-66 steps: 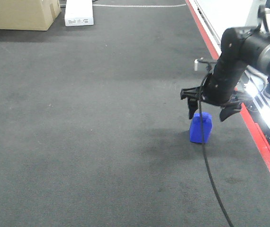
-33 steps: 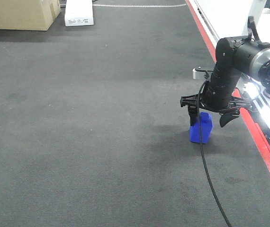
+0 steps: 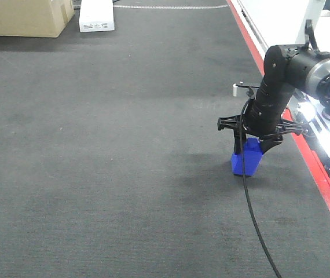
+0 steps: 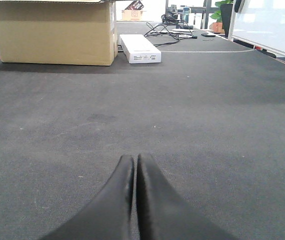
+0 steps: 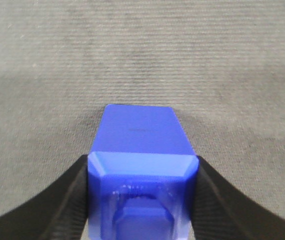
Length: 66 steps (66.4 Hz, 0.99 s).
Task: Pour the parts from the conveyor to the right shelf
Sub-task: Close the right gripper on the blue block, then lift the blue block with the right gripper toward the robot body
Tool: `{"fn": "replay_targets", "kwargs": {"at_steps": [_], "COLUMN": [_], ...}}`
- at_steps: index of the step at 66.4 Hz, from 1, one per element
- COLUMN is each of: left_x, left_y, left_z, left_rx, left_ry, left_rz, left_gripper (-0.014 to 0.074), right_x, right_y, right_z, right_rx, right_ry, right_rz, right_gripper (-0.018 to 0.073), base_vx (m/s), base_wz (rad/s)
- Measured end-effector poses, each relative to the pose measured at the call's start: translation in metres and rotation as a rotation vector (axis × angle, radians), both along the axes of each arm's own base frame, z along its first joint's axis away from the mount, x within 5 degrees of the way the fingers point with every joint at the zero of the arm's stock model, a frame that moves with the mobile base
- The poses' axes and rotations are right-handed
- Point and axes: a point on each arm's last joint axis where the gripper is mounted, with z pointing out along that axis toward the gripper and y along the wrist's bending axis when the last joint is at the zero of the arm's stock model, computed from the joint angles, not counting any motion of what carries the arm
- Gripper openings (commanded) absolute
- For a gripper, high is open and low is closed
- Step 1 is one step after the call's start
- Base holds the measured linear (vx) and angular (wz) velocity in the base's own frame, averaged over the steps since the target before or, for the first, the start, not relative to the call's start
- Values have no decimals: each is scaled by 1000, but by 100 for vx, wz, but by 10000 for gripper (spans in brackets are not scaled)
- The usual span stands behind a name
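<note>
Grey worktop (image 3: 124, 145) carries the blue bin (image 3: 246, 163) at four o'clock. Right fingers (image 5: 67, 200) clamp its two sides; left fingers (image 4: 122, 200) are pressed together, empty. If that grip sits high, lifting could tilt the bin and spill its contents.

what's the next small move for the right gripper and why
Probably a short straight lift. On the right gripper, the fingers appear to press both sides of the bin, which sits on the belt, so the grasp looks set. The left gripper lies shut and idle.
</note>
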Motion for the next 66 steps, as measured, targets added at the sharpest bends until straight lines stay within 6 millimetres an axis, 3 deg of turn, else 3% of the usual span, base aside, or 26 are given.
{"fn": "replay_targets", "kwargs": {"at_steps": [10,22,30,37,46,66], "left_x": [0,0,0,0,0,0], "left_y": [0,0,0,0,0,0], "left_z": [0,0,0,0,0,0], "left_rx": [0,0,0,0,0,0], "left_ry": [0,0,0,0,0,0], "left_rz": [0,0,0,0,0,0], "left_gripper": [-6,-6,-6,-6,-6,-6], "right_x": [-6,-24,-48,-79,-125,-254], "right_y": [-1,-4,-8,-13,-20,-43], "right_z": [24,79,114,139,151,132], "right_rx": [6,11,13,19,33,45], "right_ry": [-55,-189,-271,-383,-561,-1001], "right_rz": [32,111,148,152,157,138], "right_gripper": [-9,-8,-7,-6,-6,-6], "base_vx": [0,0,0,0,0,0], "base_wz": [0,0,0,0,0,0]}}
